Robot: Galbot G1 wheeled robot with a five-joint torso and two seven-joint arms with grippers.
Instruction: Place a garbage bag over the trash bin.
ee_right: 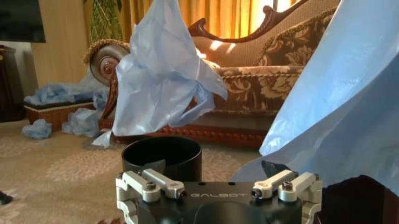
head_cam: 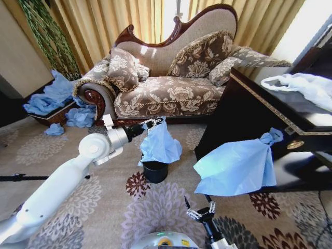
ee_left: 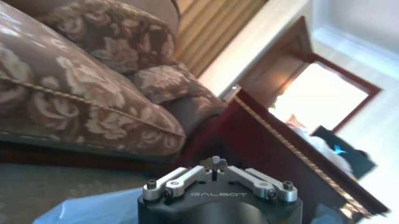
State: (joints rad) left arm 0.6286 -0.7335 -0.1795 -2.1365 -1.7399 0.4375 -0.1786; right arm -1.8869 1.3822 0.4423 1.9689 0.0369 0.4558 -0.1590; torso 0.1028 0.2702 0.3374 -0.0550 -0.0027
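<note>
Left claw [head_cam: 153, 123], pinching the thin light-blue plastic garbage bag [head_cam: 160, 145], suspends it above the small black cylindrical trash bin [head_cam: 155, 171] for lowering; right claw [head_cam: 201, 211], spread, waits low.

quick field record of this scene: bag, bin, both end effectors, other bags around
garbage bag: light blue, hanging above the bin, pinched at its top
trash bin: black, upright on the carpet, no liner on it yet
left end effector: shut on the garbage bag's top, in front of the sofa
right end effector: open, low, near the robot's base, nothing in it
knotted blue bag: hanging against the dark table
white bag: on the table top
</note>
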